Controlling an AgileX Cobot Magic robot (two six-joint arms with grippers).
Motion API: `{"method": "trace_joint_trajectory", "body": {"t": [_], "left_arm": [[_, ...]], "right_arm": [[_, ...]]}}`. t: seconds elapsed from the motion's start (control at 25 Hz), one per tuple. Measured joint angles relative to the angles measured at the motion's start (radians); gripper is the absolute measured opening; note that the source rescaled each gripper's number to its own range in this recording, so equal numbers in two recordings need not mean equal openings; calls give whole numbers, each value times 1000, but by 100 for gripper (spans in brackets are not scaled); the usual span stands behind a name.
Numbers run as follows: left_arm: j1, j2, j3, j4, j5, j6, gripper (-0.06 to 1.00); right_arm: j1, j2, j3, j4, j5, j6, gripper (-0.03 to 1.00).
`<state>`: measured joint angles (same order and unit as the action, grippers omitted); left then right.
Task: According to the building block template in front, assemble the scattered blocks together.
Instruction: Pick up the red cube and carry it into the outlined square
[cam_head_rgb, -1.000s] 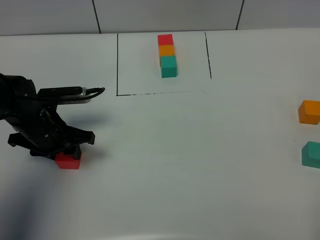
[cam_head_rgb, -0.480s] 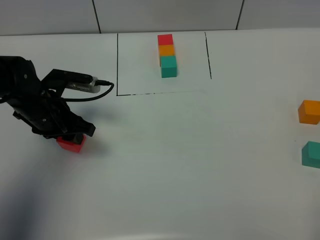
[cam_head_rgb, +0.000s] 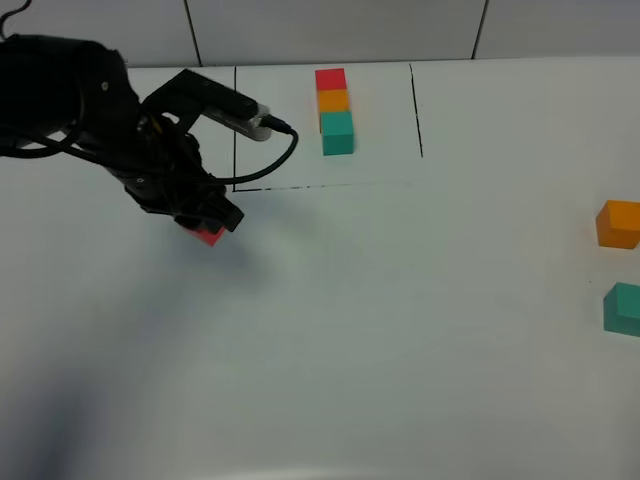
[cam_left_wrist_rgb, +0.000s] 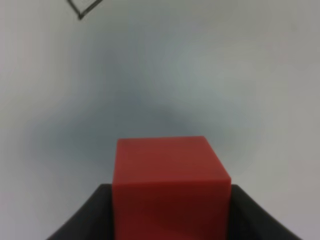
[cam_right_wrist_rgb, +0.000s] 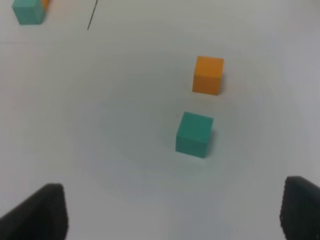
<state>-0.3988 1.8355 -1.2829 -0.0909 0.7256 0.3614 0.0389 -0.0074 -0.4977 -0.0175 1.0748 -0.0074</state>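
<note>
The building block template (cam_head_rgb: 335, 110) lies far-middle on the white desk (cam_head_rgb: 400, 350): three matte cubes touching, lined front to back, red farthest, teal nearest, inside a thin black outline (cam_head_rgb: 235, 130). The left hand (cam_head_rgb: 205, 222) pinches the red cube (cam_head_rgb: 209, 236) by the outline's near left corner. The right hand (cam_right_wrist_rgb: 175, 220) is spread, near the loose orange cube (cam_head_rgb: 619, 223) and teal cube (cam_head_rgb: 623, 308).

This looks like a robotics lab bench rather than a home. The counter (cam_head_rgb: 400, 330) is plain white, and by its far edge a thin black outline (cam_head_rgb: 235, 130) is drawn on three sides of a row of three cubes (cam_head_rgb: 335, 110). A black robot arm (cam_head_rgb: 90, 110) hangs over the far left part. Behind the far edge stands a pale panel wall (cam_head_rgb: 330, 30) with dark seams.
</note>
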Motion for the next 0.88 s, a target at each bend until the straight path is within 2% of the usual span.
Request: {"method": "trace_joint_trajectory", "body": {"t": [0.2, 0.52, 0.88], "left_arm": [[-62, 86, -144, 9, 79, 60, 1], [-158, 239, -356, 102, 202, 121, 1], [-201, 355, -483, 91, 240, 332, 1]], "right_arm": [[0, 0, 0, 1, 0, 0, 72], [0, 0, 0, 1, 0, 0, 72], [0, 0, 0, 2, 0, 0, 72]]}}
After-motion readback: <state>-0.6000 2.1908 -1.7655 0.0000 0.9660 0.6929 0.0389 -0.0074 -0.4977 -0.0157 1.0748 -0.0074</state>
